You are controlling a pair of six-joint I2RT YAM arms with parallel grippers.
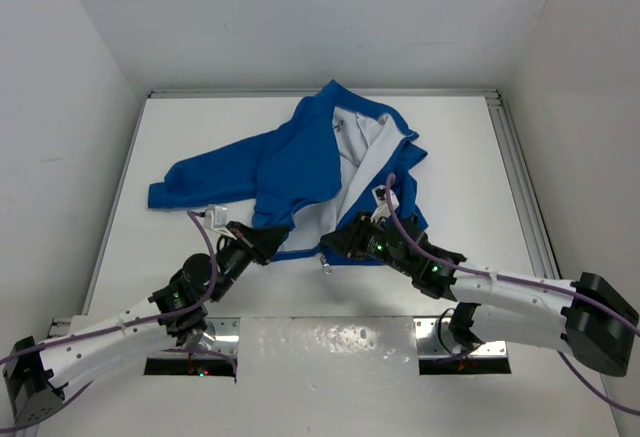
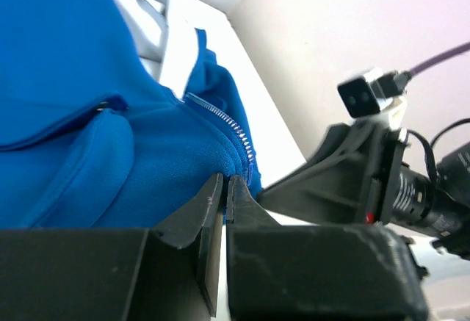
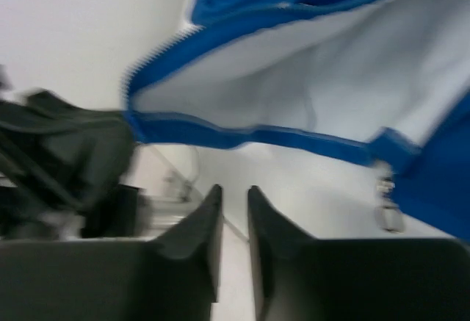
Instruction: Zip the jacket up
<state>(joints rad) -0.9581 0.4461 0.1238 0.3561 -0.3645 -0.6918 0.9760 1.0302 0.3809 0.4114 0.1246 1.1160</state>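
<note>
On white table [image 1: 460, 157], soft blue jacket [image 1: 300, 157], L gripper [image 2: 224, 183] pinching it, R gripper [image 3: 233, 190] jaws slightly apart

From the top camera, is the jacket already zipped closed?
No, the jacket lies open, its white lining showing between the two blue front edges.

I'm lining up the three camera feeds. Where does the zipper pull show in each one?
Top external: the zipper pull hangs just under the jacket hem, slightly below the picture's centre.
Left wrist: not visible; only zipper teeth show.
Right wrist: it dangles near the right edge, under the blue hem.
Shared landmark: the blue jacket, in all three views.
</note>
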